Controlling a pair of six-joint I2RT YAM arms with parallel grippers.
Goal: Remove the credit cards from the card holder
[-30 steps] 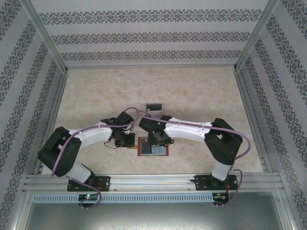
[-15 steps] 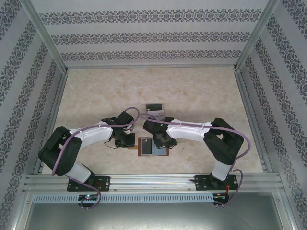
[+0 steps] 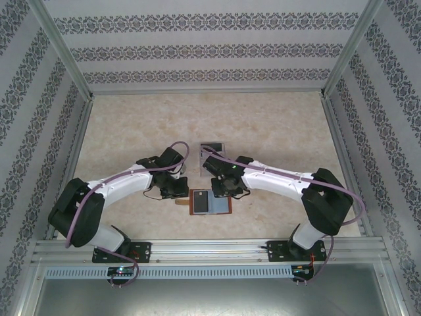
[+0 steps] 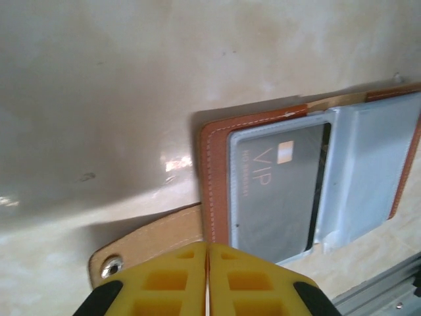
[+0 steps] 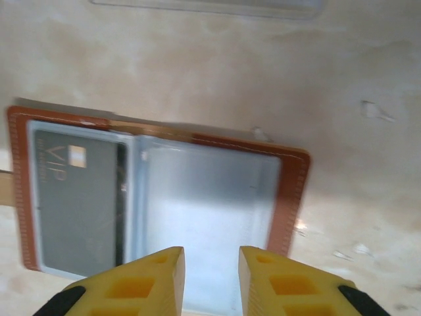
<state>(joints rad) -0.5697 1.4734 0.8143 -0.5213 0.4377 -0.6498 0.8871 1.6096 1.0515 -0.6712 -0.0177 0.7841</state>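
The card holder (image 3: 212, 204) lies open on the table, reddish-brown leather with grey-blue pockets (image 5: 204, 210). A dark credit card marked VIP (image 4: 276, 191) (image 5: 75, 197) sits in its left pocket. My left gripper (image 4: 208, 245) (image 3: 179, 193) is shut, its tips over the holder's left edge where the brown strap tab (image 4: 148, 240) joins. Whether it pinches the leather is hidden. My right gripper (image 5: 210, 253) (image 3: 228, 189) hovers over the right pocket, open a little, with nothing between its fingers.
A clear plastic box (image 3: 212, 147) stands just behind the holder, its edge at the top of the right wrist view (image 5: 210, 3). The metal rail (image 3: 210, 249) runs along the near table edge. Patterned walls close in the other sides.
My right gripper has opened and drawn back from the holder, uncovering the right pocket. The right elbow swung out to the right. The left gripper stayed shut and shifted slightly.
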